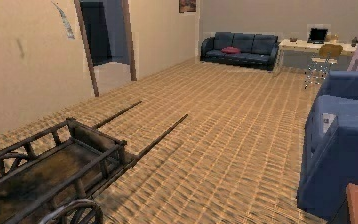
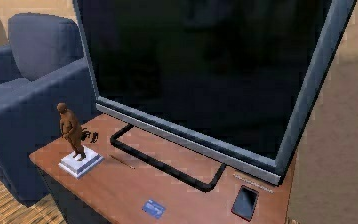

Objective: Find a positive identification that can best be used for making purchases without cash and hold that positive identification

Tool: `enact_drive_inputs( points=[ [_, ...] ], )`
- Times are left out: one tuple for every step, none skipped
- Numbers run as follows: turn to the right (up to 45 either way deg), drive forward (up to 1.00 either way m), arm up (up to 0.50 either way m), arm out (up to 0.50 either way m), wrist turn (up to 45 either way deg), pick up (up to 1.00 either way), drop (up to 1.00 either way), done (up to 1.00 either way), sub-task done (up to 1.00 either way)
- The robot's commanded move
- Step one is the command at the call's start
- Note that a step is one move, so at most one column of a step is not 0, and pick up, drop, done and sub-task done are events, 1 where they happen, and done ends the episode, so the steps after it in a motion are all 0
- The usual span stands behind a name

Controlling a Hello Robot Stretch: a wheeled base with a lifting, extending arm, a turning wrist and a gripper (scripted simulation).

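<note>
Looks like that blue card (image 2: 153, 208) on the worktop (image 2: 102, 182) is it; grabbing's left, can't tell the hand's state.

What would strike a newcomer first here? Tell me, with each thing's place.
A huge dark television dominates the arm side view, standing on a wooden stand. Before it are a brown figurine at the left, a small blue card near the front edge and a dark phone at the right. In the forward view, a wooden cart sits bottom left and a blue sofa by the far wall.
</note>
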Motion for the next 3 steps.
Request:
enact_drive_inputs(
  points=[
    [0.0, 0.00, 0.50, 0.00, 0.0, 0.00, 0.00, 0.00, 0.00],
    [0.0, 0.00, 0.28, 0.00, 0.0, 0.00, 0.00, 0.00, 0.00],
    [0.0, 0.00, 0.00, 0.14, 0.0, 0.00, 0.00, 0.00, 0.00]
  ],
)
